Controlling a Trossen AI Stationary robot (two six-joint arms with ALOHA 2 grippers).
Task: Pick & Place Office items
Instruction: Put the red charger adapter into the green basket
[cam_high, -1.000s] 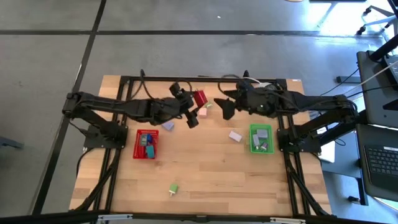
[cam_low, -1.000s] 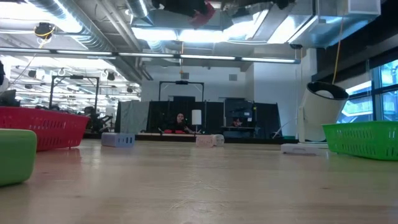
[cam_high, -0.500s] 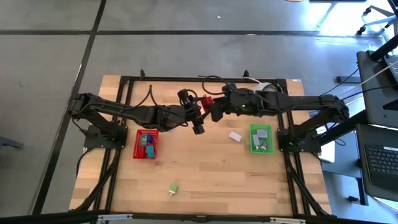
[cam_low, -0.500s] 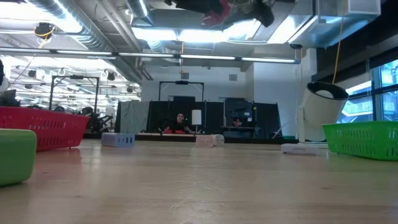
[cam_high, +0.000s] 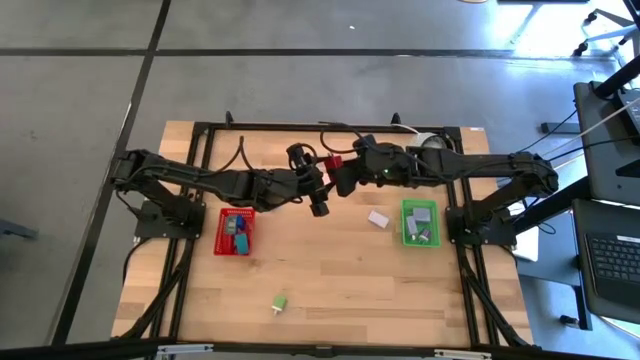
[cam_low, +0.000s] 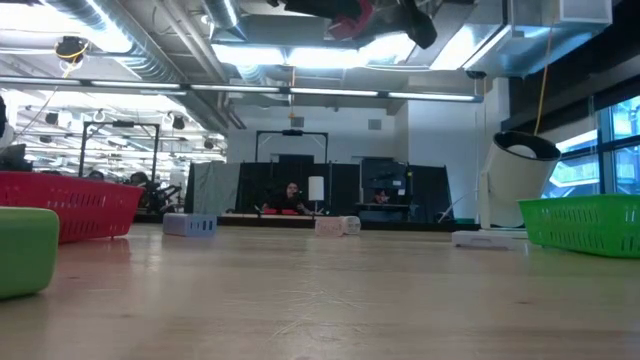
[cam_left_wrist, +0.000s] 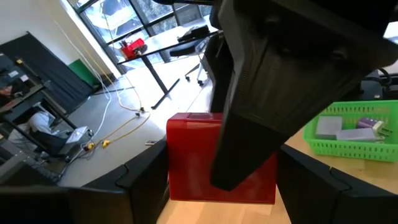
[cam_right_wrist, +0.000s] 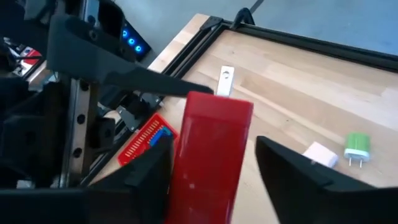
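The wooden table (cam_high: 340, 270) carries two sorting trays, and their spacing suggests a split by arm: the red tray (cam_high: 235, 231) lies on the left arm's side, the green tray (cam_high: 419, 222) on the right's, each already holding small pieces. Between them, raised above the table's far middle, the arms meet for what looks like a handover. The left tool (cam_left_wrist: 211, 186) clamps a red block (cam_left_wrist: 221, 158) between its fingers, while the right tool (cam_right_wrist: 211, 180) has its fingers on either side of that block, closing but, by my reading, not yet gripping. A lavender piece (cam_high: 378, 218) lies beside the green tray, and a green plug-like piece (cam_high: 279, 302) sits nearer the front edge.
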